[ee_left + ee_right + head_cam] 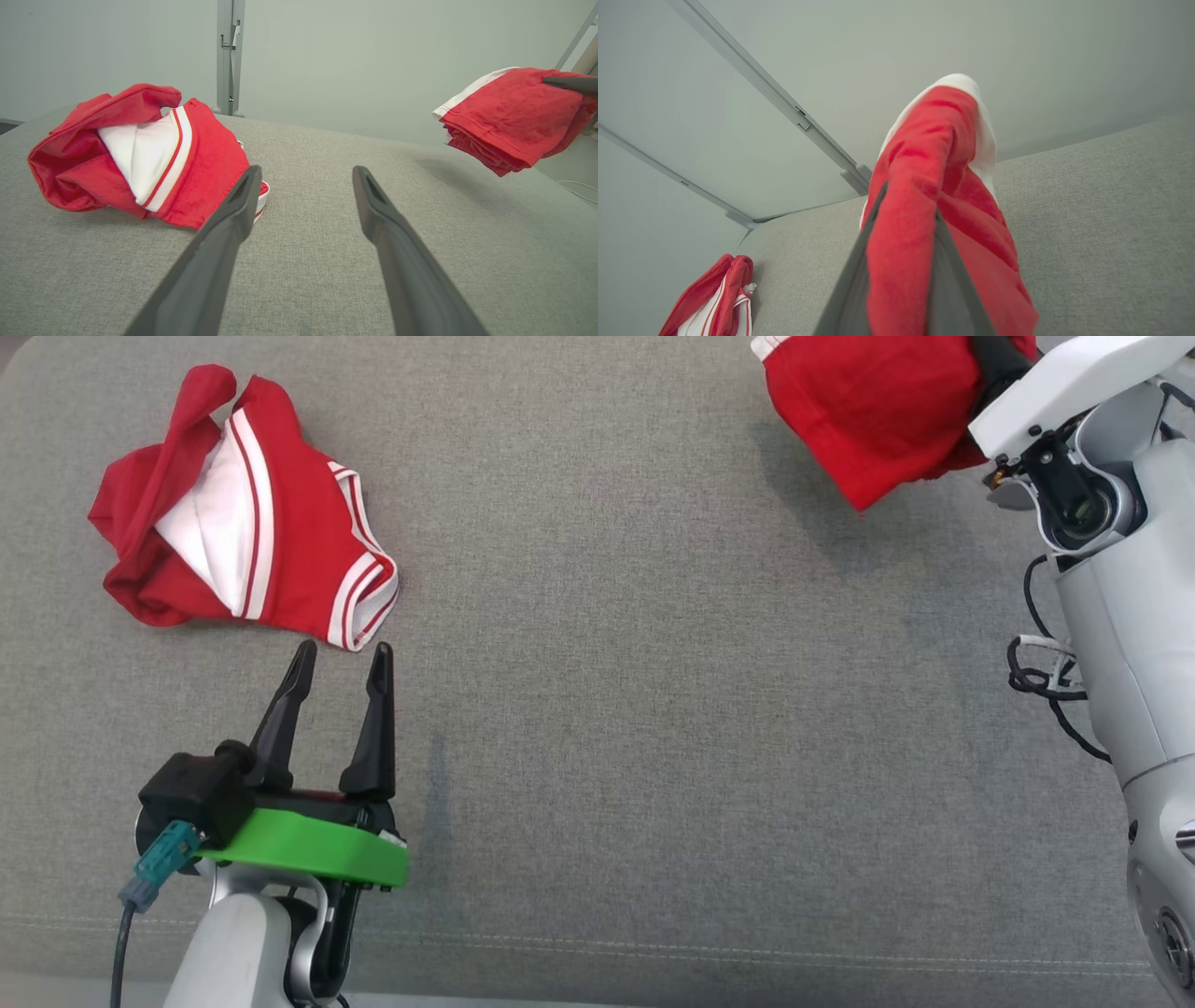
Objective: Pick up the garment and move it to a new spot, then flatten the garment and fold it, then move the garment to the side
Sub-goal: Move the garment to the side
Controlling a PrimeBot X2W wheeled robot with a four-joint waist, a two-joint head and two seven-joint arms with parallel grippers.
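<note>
Near the front edge of the grey padded surface (653, 756), the left gripper (344, 651) stood wide open and empty. Beyond it, toward the far left corner, lay a crumpled garment (280, 541). Over the far right corner, the right gripper (909, 198) pinched the red garment (859, 411), lifted clear of the surface. It looked light, limp cloth, likely to sag, so best gripped through every layer.

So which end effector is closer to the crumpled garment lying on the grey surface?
Left. The left end effector sits open just short of the crumpled garment; the right end effector is far across, shut on a second red garment.
</note>
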